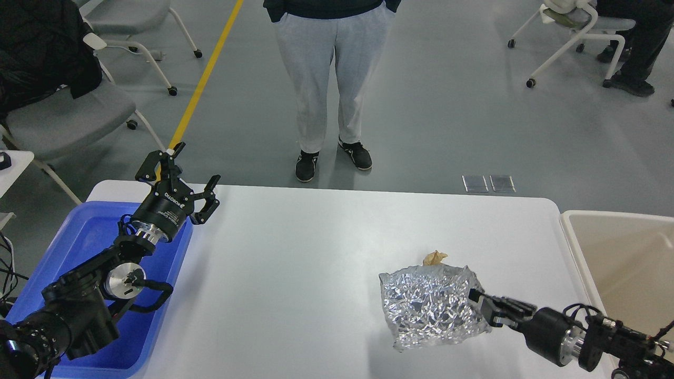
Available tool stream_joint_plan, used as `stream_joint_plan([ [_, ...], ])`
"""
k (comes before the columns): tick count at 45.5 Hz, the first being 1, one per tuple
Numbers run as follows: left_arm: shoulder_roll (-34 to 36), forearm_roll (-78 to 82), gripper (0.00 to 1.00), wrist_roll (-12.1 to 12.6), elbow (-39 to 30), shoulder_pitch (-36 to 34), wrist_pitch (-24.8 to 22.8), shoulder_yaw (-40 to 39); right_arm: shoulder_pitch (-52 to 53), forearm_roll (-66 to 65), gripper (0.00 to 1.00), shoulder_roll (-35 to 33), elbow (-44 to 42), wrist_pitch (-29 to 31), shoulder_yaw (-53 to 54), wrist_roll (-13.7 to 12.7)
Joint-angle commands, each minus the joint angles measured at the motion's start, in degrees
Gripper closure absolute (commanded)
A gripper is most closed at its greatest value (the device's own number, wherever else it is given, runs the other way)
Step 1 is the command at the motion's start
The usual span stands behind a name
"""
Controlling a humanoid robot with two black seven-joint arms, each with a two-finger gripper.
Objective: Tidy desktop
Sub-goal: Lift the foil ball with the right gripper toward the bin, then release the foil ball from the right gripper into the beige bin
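Nearest, the right claw (483, 305) pinches the right edge of a crumpled foil sheet (429, 308) held up above the white worktop (295, 279), right of centre. A small tan scrap (435, 257) lies on the worktop, partly hidden behind the foil's far edge. The worktop's long axis runs left to right across the view. At its left end, over a blue tray (84, 237), the left claw (181, 171) spreads wide, empty, pointing away. A beige bin (616, 258) stands right. Beyond, a person (329, 79) stands facing the worktop.
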Motion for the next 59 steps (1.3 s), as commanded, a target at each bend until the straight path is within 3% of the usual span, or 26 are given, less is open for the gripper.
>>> stream_joint_plan([
  [1,0.0,0.0,0.00,0.0,0.0,0.0,0.0,0.0,8.7,2.2,1.00,-12.2,4.9,7.1,0.2,1.7],
  [15,0.0,0.0,0.00,0.0,0.0,0.0,0.0,0.0,22.0,11.8,1.00,-25.0,6.1,27.8,1.5,2.8],
  [23,0.0,0.0,0.00,0.0,0.0,0.0,0.0,0.0,26.2,22.1,1.00,-26.5,-2.8,37.4,3.2,1.4],
  [37,0.0,0.0,0.00,0.0,0.0,0.0,0.0,0.0,17.6,46.6,1.00,-11.2,-38.9,41.9,2.5,-3.6],
  [46,0.0,0.0,0.00,0.0,0.0,0.0,0.0,0.0,11.5,59.6,1.00,-5.6,-46.2,40.3,3.2,-11.1],
  [59,0.0,0.0,0.00,0.0,0.0,0.0,0.0,0.0,3.5,80.2,1.00,7.6,-59.4,31.7,4.5,-20.2],
])
